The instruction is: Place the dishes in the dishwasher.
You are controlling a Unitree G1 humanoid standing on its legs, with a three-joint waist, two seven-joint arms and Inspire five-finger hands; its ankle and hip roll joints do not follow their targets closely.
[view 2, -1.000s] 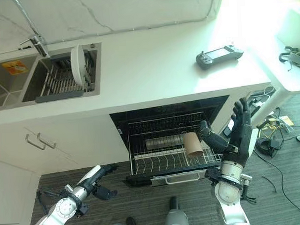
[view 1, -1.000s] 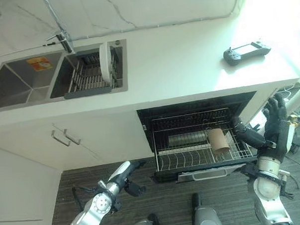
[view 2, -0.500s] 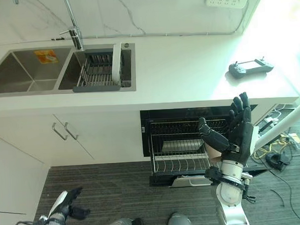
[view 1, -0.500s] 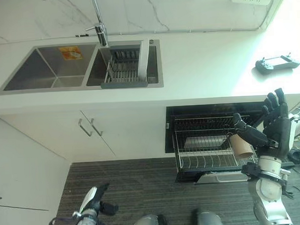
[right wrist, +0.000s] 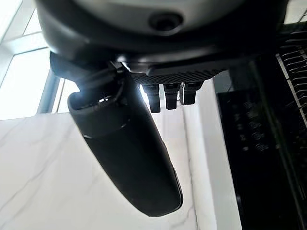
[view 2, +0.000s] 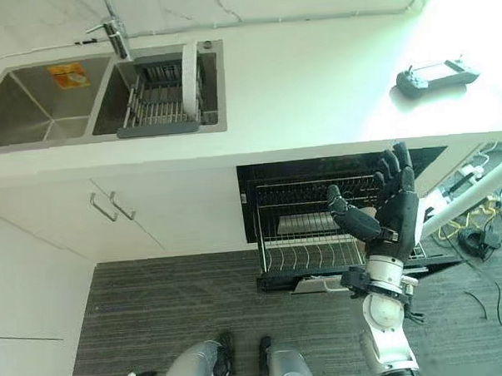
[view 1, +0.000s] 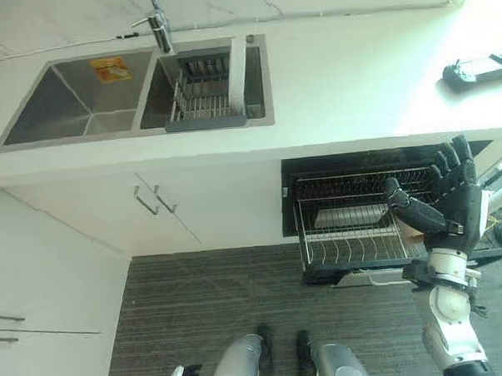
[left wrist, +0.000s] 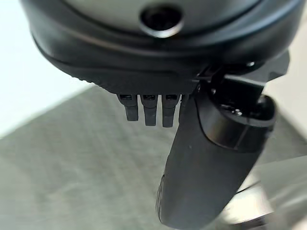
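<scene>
Your left hand (left wrist: 201,158) hangs low over the striped floor (view 1: 206,298), fingers straight, holding nothing. In the sink's (view 1: 81,104) drying rack (view 1: 199,107) a white plate (view 1: 236,64) stands on edge. Below the counter (view 1: 346,84), the dishwasher rack (view 1: 353,233) is pulled out. Your right hand (view 2: 393,207) is raised before it, fingers spread and empty. A black controller (view 2: 436,74) lies on the counter, far right.

White counter (view 1: 338,84), white cabinets (view 1: 202,203); steel-grey sink (view 1: 72,100); dark striped floor (view 1: 214,306); silver wire rack (view 1: 353,233) in black dishwasher (view 2: 259,183); possibly tan cup (view 1: 412,222); black right hand (view 1: 456,200).
</scene>
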